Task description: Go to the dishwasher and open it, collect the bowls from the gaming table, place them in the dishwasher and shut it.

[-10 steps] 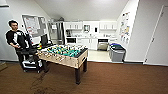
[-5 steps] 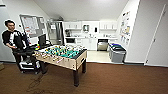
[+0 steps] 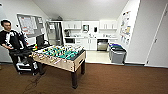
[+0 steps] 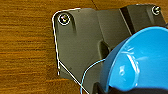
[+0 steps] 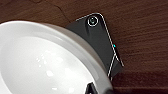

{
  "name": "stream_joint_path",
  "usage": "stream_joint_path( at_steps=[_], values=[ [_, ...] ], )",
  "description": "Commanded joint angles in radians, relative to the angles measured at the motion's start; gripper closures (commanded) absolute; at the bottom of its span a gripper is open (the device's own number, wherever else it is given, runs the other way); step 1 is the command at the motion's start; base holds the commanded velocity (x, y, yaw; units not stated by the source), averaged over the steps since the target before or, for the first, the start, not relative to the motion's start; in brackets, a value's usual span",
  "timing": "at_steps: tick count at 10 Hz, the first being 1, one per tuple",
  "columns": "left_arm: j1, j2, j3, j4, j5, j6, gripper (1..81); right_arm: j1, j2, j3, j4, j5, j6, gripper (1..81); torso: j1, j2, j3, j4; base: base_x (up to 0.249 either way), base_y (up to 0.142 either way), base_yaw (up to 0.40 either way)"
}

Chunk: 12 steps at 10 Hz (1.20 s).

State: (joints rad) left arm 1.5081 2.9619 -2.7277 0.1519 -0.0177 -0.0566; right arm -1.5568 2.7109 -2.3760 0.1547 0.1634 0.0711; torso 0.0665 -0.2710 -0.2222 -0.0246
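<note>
In the left wrist view a bright blue bowl [image 4: 140, 62] hangs over my dark base, with my left gripper [image 4: 117, 90] shut on its rim. A pale white bowl [image 5: 37, 62] looms large in the right wrist view, gripped at its edge by my right gripper [image 5: 93, 90]. In the head view the gaming table [image 3: 60, 56], with a green field and rods, stands ahead to the left on brown carpet. The stainless dishwasher [image 3: 102, 45] sits under the white kitchen counter at the back. From this distance I cannot tell how its door stands.
A person [image 3: 10, 37] stands at a black control rig [image 3: 23, 58] left of the table. Grey bins [image 3: 117, 53] stand right of the dishwasher and a steel fridge [image 3: 55, 33] at the back left. Between table and right wall [image 3: 155, 37] runs a stretch of carpet.
The whole head view has shifted a little, so the camera has moved; the gaming table now sits slightly further left. Nothing in the scene itself has visibly moved.
</note>
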Motion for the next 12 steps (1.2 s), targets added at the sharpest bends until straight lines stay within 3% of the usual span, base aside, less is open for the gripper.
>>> stream_joint_path(
  at_steps=[1, 4, 12],
  values=[
    [-0.051, -0.006, -0.003, 0.008, 0.053, 0.0, 81.1, 0.046, -0.021, 0.003, -0.012, -0.044, -0.002, 81.1, 0.0, 0.0, 0.0, 0.0, 0.118, -0.088, 0.0],
    [-0.051, -0.004, -0.003, 0.008, 0.054, 0.0, 81.1, 0.045, -0.021, 0.003, -0.014, -0.044, -0.002, 81.1, 0.0, 0.0, 0.0, 0.0, 0.117, -0.082, 0.0],
    [-0.051, -0.004, -0.004, 0.009, 0.056, 0.001, 81.1, 0.045, -0.023, 0.003, -0.014, -0.044, -0.002, 81.1, 0.0, 0.0, 0.0, 0.0, 0.123, -0.009, 0.0]
  ],
)
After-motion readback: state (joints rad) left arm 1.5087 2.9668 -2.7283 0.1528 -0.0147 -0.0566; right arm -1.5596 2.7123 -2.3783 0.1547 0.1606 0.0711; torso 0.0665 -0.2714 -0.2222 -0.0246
